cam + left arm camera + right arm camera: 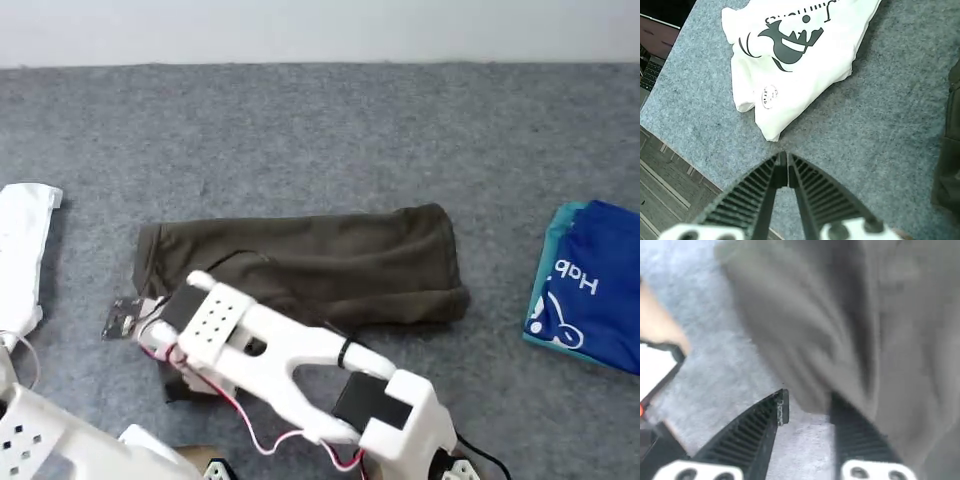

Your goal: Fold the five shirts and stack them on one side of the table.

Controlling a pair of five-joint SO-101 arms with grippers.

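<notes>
A dark olive shirt (320, 265) lies folded into a long band in the middle of the grey table. My right gripper (128, 320) sits at its near left corner. In the right wrist view the right gripper (810, 397) is open, with the olive shirt (850, 315) behind one finger and its edge hanging into the gap. A folded white shirt (20, 260) rests at the left edge and a blue shirt (590, 285) at the right edge. My left gripper (785, 167) is shut and empty, just short of the white shirt (800, 55) with its black print.
The grey felt table (300, 130) runs back to a pale wall. In the left wrist view the table's edge drops to a wooden floor (660, 165) close to the white shirt. The olive shirt (951, 150) shows at that view's side.
</notes>
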